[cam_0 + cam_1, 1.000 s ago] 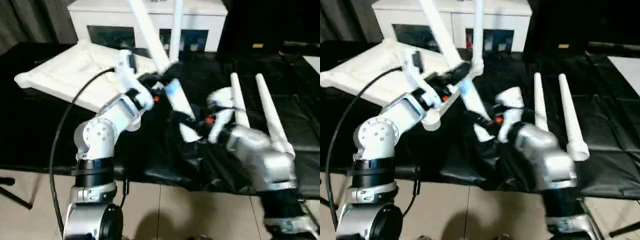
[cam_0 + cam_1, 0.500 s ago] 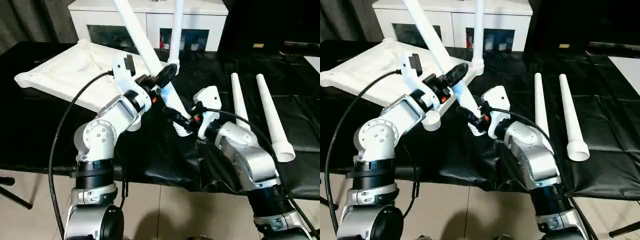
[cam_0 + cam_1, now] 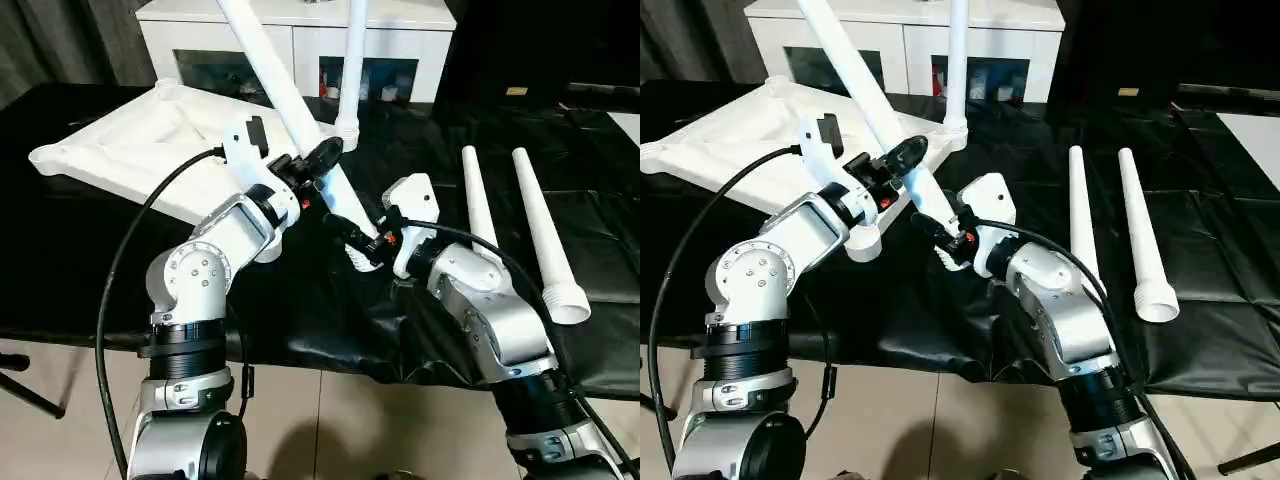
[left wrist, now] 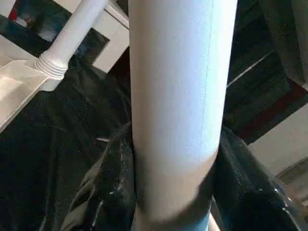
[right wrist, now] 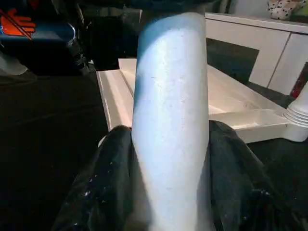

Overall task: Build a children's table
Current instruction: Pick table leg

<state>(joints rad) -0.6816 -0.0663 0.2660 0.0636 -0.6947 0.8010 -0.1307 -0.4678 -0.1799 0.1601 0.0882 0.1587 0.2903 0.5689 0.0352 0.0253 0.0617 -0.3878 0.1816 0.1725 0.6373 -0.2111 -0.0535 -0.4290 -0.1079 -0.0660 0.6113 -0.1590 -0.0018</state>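
- Left eye view: a tilted white leg (image 3: 290, 105) runs from the top of the picture down between the two arms; the left gripper (image 3: 322, 160) has its black fingers clamped on the tube partway along, and the right gripper (image 3: 355, 232) is closed on its lower end
- No brand or readable writing shows on the white parts; the right wrist view has an orange-red mark (image 5: 15, 23) on a blue thing at its corner, perhaps a hand symbol, too small to read
- Left wrist view shows what the head views hide: black fingers (image 4: 111, 192) pressed against both sides of the tube, and behind it the ribbed collar (image 4: 52, 66) of a fitted leg seated in its socket
- Right wrist view likewise shows its pads (image 5: 106, 178) hugging the tube, with the ribbed underside of the tabletop (image 5: 226, 103) beyond
- Tabletop (image 3: 140, 145) lies upside down on the robot's left side of the bench, one upright leg (image 3: 351, 60) standing in its back right corner socket
- Two loose legs (image 3: 1135, 225) lie side by side on the right, well apart from the grippers
- Bench is covered with black sheeting (image 3: 420, 160); a white cabinet (image 3: 910, 40) with glass doors stands behind, pale floor tiles (image 3: 300, 410) below
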